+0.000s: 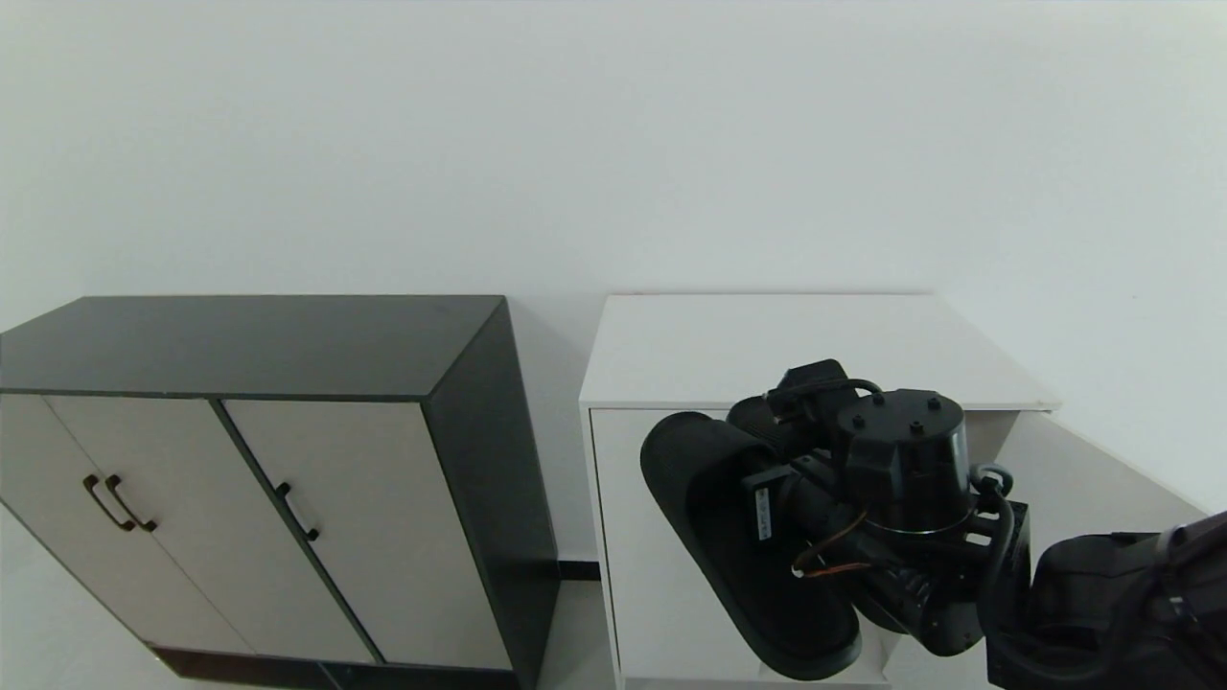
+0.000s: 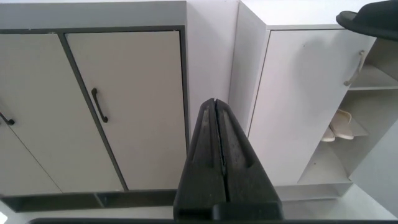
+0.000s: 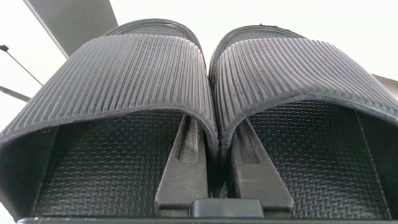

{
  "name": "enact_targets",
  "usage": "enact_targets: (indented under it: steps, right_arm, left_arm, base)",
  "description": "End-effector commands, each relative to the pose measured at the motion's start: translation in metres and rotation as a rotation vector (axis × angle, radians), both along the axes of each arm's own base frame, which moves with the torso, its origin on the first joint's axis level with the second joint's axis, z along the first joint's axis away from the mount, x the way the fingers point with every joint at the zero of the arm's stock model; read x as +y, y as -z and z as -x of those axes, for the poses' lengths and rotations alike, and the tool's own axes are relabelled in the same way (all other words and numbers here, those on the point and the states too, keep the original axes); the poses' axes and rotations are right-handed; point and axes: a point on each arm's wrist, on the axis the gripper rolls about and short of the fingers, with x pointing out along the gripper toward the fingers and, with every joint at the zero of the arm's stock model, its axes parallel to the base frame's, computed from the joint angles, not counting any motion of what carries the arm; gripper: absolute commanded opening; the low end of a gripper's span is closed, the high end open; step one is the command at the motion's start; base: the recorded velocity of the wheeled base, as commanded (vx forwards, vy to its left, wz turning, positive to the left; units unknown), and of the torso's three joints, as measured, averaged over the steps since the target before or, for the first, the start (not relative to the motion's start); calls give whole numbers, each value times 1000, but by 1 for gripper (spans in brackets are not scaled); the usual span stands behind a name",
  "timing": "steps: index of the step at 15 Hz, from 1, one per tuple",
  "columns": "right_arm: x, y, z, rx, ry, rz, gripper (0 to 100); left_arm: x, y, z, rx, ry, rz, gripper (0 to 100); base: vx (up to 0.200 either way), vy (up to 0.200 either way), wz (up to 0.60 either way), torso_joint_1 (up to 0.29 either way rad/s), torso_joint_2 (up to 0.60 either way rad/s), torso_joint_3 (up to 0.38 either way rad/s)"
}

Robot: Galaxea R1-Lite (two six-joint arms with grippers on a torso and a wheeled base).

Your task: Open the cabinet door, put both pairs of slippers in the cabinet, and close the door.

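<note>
Black slippers [image 1: 738, 565] hang as a pair in the right gripper [image 3: 217, 171], in the air in front of the white cabinet [image 1: 767, 345]. The gripper reaches in under both straps and is clamped on the two inner side walls, pressing the slippers together side by side. In the head view the pair stands on edge, its long axis slanting from upper left to lower right, with the toes uppermost and nearest the cabinet. A white door [image 2: 305, 106] with a pale handle [image 2: 354, 68] stands beside open shelves [image 2: 373, 78], and white slippers [image 2: 341, 126] lie on one of them. Left of the white cabinet, across a narrow gap, stands a dark cabinet [image 1: 240, 345] with its pale doors shut. The left gripper [image 2: 215, 149] faces that gap, its fingers pressed together on nothing
</note>
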Motion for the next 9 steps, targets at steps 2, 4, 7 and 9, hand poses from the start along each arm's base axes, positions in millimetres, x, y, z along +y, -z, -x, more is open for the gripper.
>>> enact_targets:
  steps: [2, 4, 7, 9]
  right_arm:
    - [0, -1, 0, -2, 0, -2, 0]
    - [-1, 0, 1, 0, 1, 3, 0]
    - [-3, 0, 6, 2, -11, 7, 0]
    - [-2, -1, 10, 2, -24, 7, 0]
  left_arm:
    - [0, 0, 0, 0, 2, -1, 0]
    - [0, 0, 0, 0, 1, -1, 0]
    - [0, 0, 0, 0, -1, -1, 0]
    - [0, 0, 0, 0, 2, -1, 0]
  base:
    - [0, -200, 0, -5, 2, 5]
    - [0, -200, 0, 10, 5, 2]
    - [0, -200, 0, 4, 2, 1]
    - [0, -200, 0, 2, 2, 2]
